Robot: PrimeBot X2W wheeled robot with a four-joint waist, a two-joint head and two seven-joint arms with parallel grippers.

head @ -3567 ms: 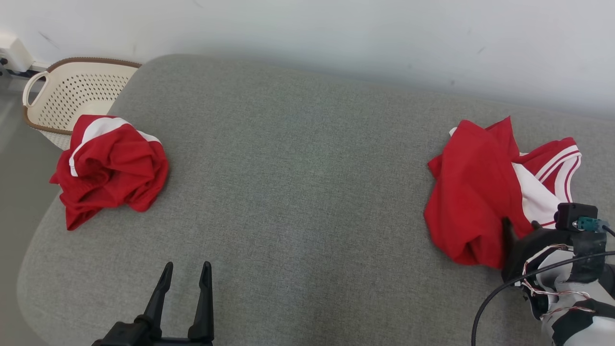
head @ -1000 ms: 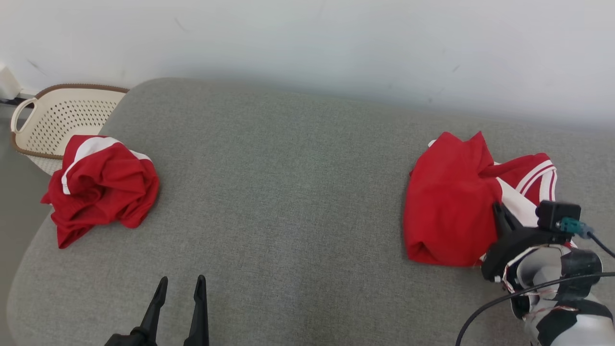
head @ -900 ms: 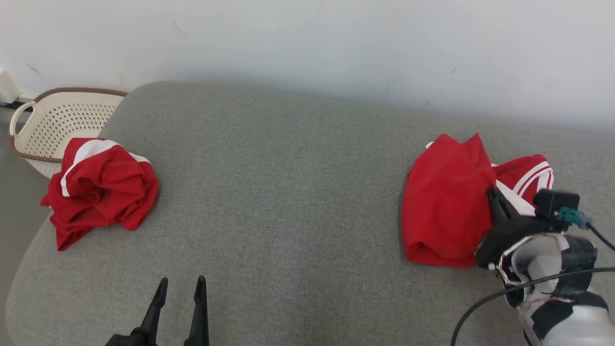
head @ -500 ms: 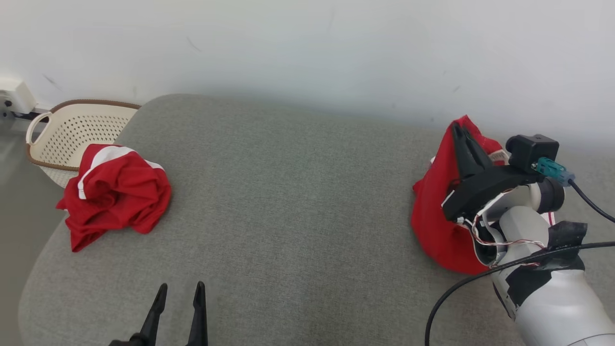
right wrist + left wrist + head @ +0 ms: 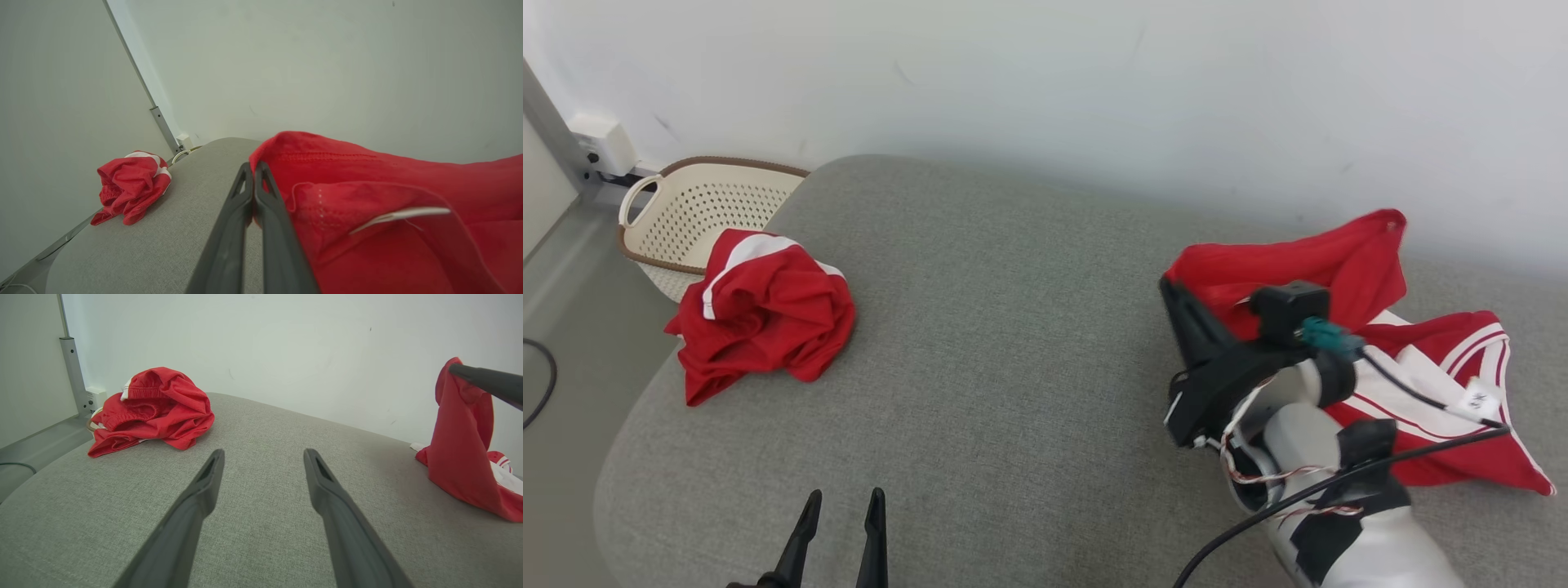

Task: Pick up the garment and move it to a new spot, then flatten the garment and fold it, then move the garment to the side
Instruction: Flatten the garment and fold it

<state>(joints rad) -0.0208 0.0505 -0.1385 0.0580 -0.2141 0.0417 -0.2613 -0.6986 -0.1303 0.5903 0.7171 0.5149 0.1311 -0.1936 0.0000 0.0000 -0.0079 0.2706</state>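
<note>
— Red garment (image 5: pixel 1339 261): where is it found?

— At the right of the grey cushion (image 5: pixel 1013 327), close under the white wall (image 5: pixel 1045 82). One edge is pinched between the closed fingers of the right gripper (image 5: pixel 1168 286) and is held raised above the cushion. The remainder, with its white panel and stripes, is draped down and spread over the cushion towards the right. In the right wrist view a stitched hem is seen just beside the fingers.

— And the left gripper (image 5: pixel 845 495)?

— It is held low by the cushion's near edge, with its jaws spread wide. It is kept well apart from both cloths.

— What room is offered for moving?

— A broad open stretch of cushion is seen between the garment and a second red heap (image 5: pixel 764 306). This stretch runs from the near edge to the back edge under the wall. The heap is laid at the rounded left corner, right at the edge. A perforated cream basket (image 5: pixel 698 204) is set just behind it, off the cushion; whether the two are touching cannot be told. Beyond the left edge the floor (image 5: pixel 572 343) lies lower, and a dark cable (image 5: pixel 543 384) is seen on it.
</note>
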